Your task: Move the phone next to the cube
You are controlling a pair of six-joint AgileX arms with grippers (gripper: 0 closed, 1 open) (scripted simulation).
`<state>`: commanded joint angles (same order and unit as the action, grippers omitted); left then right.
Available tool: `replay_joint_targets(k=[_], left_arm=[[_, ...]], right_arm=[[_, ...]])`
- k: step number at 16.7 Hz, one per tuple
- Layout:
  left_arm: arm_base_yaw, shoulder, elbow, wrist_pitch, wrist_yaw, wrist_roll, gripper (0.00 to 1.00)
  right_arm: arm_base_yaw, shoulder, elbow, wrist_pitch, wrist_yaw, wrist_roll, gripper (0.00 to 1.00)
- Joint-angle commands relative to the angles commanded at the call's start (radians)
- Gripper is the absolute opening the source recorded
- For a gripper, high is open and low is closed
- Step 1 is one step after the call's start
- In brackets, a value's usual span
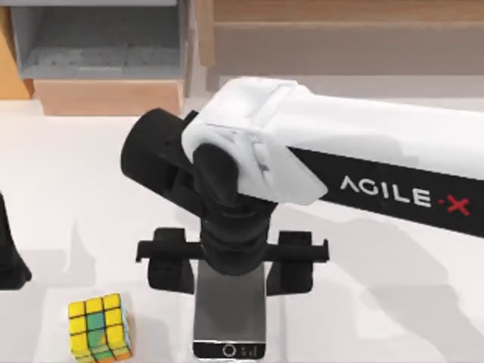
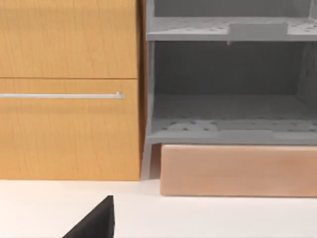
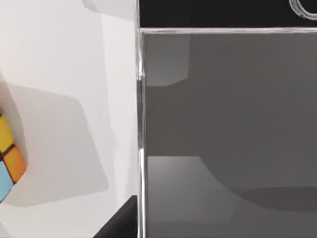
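Note:
The phone (image 1: 229, 321) is held up in the air near the table's front edge, dark grey glass with a silver rim; its screen (image 3: 228, 124) fills much of the right wrist view. My right gripper (image 1: 231, 281) hangs straight over it, one black finger (image 1: 171, 266) against each long side, shut on the phone. The cube (image 1: 100, 327), mostly yellow with green-teal centre squares, stands to the phone's left with a strip of bare table between them. Its orange and light blue side (image 3: 7, 161) shows in the right wrist view. My left arm (image 1: 9, 253) stays parked at the table's left edge.
A grey open shelf unit (image 1: 102, 41) and a pale wooden block (image 1: 110, 97) stand at the back left. A wooden cabinet with a metal handle (image 2: 62, 95) stands beside the shelf unit. The white table (image 1: 393, 302) is bare to the phone's right.

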<state>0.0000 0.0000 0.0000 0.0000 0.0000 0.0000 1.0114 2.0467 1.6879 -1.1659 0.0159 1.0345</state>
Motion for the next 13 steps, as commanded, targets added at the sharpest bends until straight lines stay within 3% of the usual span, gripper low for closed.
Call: replay_joint_targets(k=[13], left_arm=[[0.0, 0.0, 0.0, 0.0, 0.0, 0.0, 1.0]], right_arm=[[0.025, 0.033, -0.006, 0.004, -0.021, 0.028, 0.0]])
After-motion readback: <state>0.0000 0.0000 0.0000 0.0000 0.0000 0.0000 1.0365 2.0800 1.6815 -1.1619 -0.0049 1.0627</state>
